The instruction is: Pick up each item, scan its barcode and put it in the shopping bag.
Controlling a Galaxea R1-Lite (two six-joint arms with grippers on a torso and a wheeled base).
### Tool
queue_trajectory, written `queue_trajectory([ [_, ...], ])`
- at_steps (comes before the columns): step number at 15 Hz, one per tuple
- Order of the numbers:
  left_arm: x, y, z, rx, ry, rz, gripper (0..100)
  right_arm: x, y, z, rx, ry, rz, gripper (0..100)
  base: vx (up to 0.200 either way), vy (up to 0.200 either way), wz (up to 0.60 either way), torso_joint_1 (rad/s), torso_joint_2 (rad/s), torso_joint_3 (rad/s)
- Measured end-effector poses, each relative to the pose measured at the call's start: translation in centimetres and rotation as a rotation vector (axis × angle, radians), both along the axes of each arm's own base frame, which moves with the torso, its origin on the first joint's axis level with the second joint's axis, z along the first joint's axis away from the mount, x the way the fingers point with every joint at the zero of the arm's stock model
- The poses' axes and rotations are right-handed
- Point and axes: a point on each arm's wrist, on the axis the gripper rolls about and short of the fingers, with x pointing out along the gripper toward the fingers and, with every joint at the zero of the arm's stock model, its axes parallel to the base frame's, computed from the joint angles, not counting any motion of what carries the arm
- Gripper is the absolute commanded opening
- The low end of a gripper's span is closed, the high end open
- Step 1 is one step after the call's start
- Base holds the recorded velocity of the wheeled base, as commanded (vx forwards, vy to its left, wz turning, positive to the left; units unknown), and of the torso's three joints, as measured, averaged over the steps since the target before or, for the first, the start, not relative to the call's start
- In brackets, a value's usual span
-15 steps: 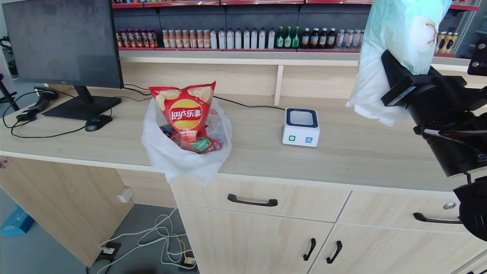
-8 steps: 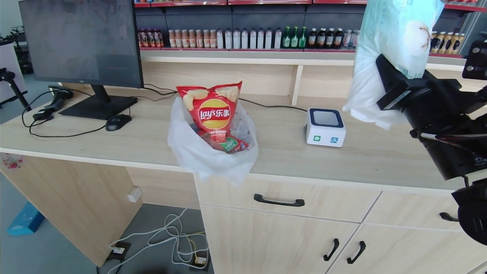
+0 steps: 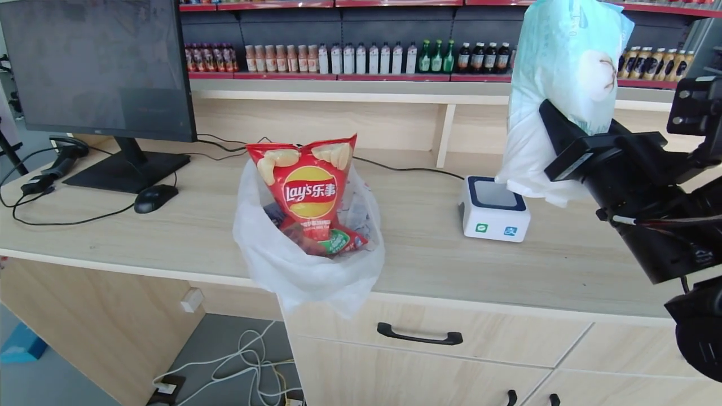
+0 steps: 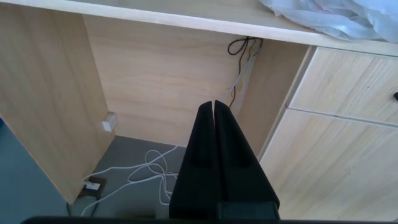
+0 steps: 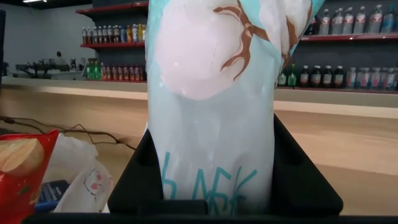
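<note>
My right gripper (image 3: 564, 132) is shut on a tall pale green and white soft pack (image 3: 564, 73), held upright above the counter just right of the white barcode scanner (image 3: 495, 210). In the right wrist view the pack (image 5: 214, 93) stands between the black fingers (image 5: 298, 174) of the right gripper (image 5: 214, 190). The white shopping bag (image 3: 307, 265) stands open at the counter's front edge with a red chips bag (image 3: 307, 192) sticking out of it. My left gripper (image 4: 214, 118) is shut and empty, in front of the counter at about the height of its top.
A monitor (image 3: 96, 67), a mouse (image 3: 155, 197) and a handheld scanner (image 3: 62, 160) with cables sit on the counter's left. Drink bottles (image 3: 361, 56) line the shelves behind. Drawers with black handles (image 3: 420, 337) are below the counter; cables (image 4: 149, 177) lie on the floor.
The head camera has shifted. Relative to the scanner, my right gripper with the pack has moved left, closer to it. The shopping bag and the chips stay put.
</note>
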Motion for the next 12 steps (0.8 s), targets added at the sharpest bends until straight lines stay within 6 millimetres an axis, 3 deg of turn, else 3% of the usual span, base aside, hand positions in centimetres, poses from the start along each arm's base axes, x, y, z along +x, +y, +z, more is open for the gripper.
queue_trajectory([
  [7,0.0,0.0,0.0,0.0,-0.003,0.0,0,0.3,0.1,-1.1,0.035,0.06,-0.053,0,0.0,0.0,0.0,0.0,0.0,0.0],
  [12,0.0,0.0,0.0,0.002,-0.003,0.0,0,1.6,1.6,-2.8,0.034,0.116,-0.033,0,0.0,0.0,0.0,0.0,0.0,0.0],
])
